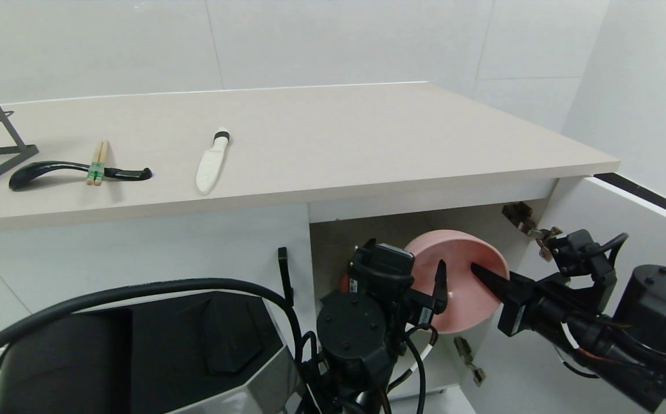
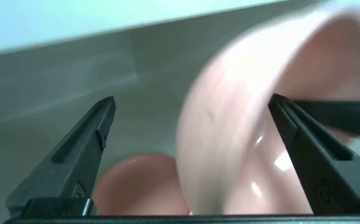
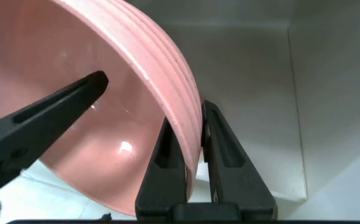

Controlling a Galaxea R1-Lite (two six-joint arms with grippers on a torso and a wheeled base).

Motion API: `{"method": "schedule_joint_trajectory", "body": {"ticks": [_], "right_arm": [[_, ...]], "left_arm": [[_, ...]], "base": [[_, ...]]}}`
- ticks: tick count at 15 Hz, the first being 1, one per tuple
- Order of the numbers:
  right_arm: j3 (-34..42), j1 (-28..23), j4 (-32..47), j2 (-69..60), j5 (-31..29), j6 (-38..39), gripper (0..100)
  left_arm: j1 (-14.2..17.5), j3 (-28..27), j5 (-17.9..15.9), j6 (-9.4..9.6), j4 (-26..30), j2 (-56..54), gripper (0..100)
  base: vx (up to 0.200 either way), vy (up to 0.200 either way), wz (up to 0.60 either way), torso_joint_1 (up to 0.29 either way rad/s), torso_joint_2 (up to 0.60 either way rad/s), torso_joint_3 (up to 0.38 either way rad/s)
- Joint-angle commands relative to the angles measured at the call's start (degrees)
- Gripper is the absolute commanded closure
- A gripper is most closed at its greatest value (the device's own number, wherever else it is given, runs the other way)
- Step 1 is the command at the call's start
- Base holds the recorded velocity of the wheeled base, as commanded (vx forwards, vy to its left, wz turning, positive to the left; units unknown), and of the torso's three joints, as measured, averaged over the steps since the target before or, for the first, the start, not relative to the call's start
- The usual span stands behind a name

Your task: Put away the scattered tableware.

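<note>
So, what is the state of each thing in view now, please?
pink bowl: tilted steeply, held by its rim
right gripper: shut on the pink bowl's rim
left gripper: fingers open, holding nothing
cabinet door: open
black spoon: lying on the countertop
chopsticks: lying across the black spoon's handle
white knife: lying flat on the countertop
</note>
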Motion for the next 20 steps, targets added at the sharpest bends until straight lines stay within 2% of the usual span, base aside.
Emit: {"method": "schedule_joint_trajectory", "body": {"ticks": [1,3,5,7,10,11,13,15,16,17,19,20], "right_arm": [[0.0,-0.9,0.0,2.1,0.0,0.0,100],[-0.1,-1.6,0.0,3.5,0.0,0.0,100],[-0.3,-2.6,0.0,4.8,0.0,0.0,100],[-0.4,-3.0,0.0,4.9,0.0,0.0,100],[-0.5,-4.0,0.0,5.0,0.0,0.0,100],[-0.5,-4.4,0.0,5.4,0.0,0.0,100],[-0.4,-4.6,0.0,5.9,0.0,0.0,100],[-0.1,-4.6,0.0,6.4,0.0,0.0,100],[0.0,-4.6,0.0,6.6,0.0,0.0,100],[-0.1,-4.6,0.0,6.4,0.0,0.0,100],[0.0,-4.3,0.0,6.3,0.0,0.0,100],[-0.1,-4.1,0.0,6.3,0.0,0.0,100]], "left_arm": [[-0.2,0.2,-1.2,-0.10,-0.1,-1.1,0],[-0.4,1.1,-4.4,0.16,-0.1,-2.6,0],[-1.4,5.1,-12.6,0.34,-0.1,-6.5,0],[-1.5,9.3,-18.3,0.69,-0.1,-9.6,0],[0.2,17.4,-26.3,0.69,-0.1,-14.9,0],[1.4,20.2,-29.2,1.39,-0.1,-16.4,0],[4.9,25.1,-35.0,4.38,-0.1,-19.0,0],[7.9,29.2,-41.8,5.88,-0.1,-21.7,0],[9.7,31.6,-45.9,7.19,-0.1,-23.4,0],[13.4,35.1,-54.4,10.45,-0.1,-26.3,0],[17.2,38.3,-60.5,13.43,-0.1,-28.8,0],[18.0,40.6,-60.6,13.70,-0.1,-30.0,0]], "base": [[0.000,0.000,0.00,0.000,0.00,0.000],[0.000,0.000,0.00,0.000,0.00,0.000],[0.000,0.000,0.00,0.000,0.00,0.000],[0.000,0.000,0.00,0.000,0.00,0.000],[0.000,0.000,0.00,0.000,0.00,0.000],[0.000,0.000,0.00,0.000,0.00,0.000],[0.000,0.000,0.00,0.000,0.00,0.000],[0.000,0.000,0.00,0.000,0.00,0.000],[0.000,0.000,0.00,0.000,0.00,0.000],[0.000,0.000,0.00,0.000,0.00,0.000],[0.000,0.000,0.00,0.000,0.00,0.000],[0.000,0.000,0.00,0.000,0.00,0.000]]}}
